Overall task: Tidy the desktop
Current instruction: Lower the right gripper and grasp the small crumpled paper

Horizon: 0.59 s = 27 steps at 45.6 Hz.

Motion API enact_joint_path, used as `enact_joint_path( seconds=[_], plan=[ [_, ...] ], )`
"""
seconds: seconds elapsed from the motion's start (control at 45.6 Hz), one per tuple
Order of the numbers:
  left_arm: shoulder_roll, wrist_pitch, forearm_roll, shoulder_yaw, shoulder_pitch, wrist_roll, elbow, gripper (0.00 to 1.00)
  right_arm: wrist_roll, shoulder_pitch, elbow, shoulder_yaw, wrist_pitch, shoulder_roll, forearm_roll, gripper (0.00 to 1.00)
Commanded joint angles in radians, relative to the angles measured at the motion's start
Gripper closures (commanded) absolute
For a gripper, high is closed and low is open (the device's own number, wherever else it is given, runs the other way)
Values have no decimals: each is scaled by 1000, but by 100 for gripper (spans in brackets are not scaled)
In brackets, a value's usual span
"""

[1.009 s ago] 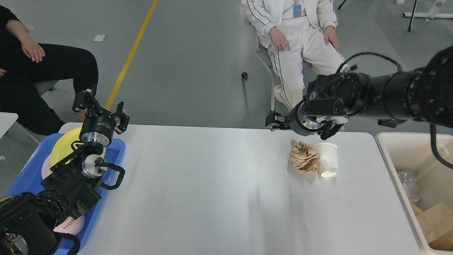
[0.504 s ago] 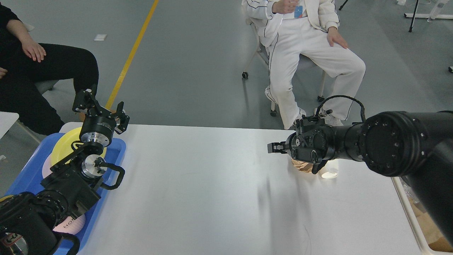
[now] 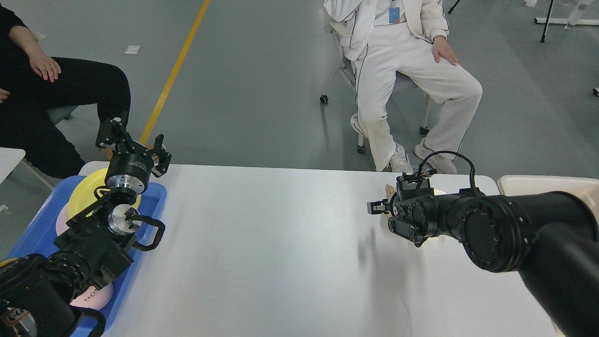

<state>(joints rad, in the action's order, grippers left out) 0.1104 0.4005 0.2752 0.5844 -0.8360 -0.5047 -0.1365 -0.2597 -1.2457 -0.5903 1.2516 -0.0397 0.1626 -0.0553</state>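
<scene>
Tabletop, white and faintly glossy with rounded corners, fills the lower middle of the head view and is by far the largest thing in sight. Its left edge meets a blue tray that carries a yellow plate; a pink plate shows lower down in the same tray, partly hidden by the left arm.

The left end effector is raised above the far left corner of the tabletop, over the tray's far end, with its two fingers spread apart and nothing between them.

The right arm reaches in from the right edge and lies low over the right part of the tabletop. The right end effector points leftward; only a small black tip of it shows beyond the dark wrist housing, so I cannot tell whether its fingers are parted or together, or whether they grip anything. Just behind the wrist a sliver of crumpled brown paper peeks out, and a white cup is barely visible beside it; both are mostly covered by the arm.

A cream bin stands at the tabletop's right side, only its far rim showing above the arm.

Beyond the tabletop, a person in white sits on a wheeled chair, and a person in black sits at the far left.
</scene>
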Motion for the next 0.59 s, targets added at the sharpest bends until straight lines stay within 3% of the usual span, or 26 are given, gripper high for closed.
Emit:
enact_joint_path(
  seconds=[0.0,0.066,0.263,0.482,0.57],
  plan=[
    [0,0,-1,0,0,0,0,4,-1,40,47,0,0,0,0,7],
    [0,0,1,0,0,0,0,4,-1,52,55,0,0,0,-1,16],
    [0,0,-1,0,0,0,0,4,-9,60,53,-1,0,0,-21,66],
    [0,0,-1,0,0,0,0,4,-10,71,56,-6,1,-3,-9,100],
    [0,0,-1,0,0,0,0,4,-10,71,56,-12,15,-3,-8,100]
  ],
)
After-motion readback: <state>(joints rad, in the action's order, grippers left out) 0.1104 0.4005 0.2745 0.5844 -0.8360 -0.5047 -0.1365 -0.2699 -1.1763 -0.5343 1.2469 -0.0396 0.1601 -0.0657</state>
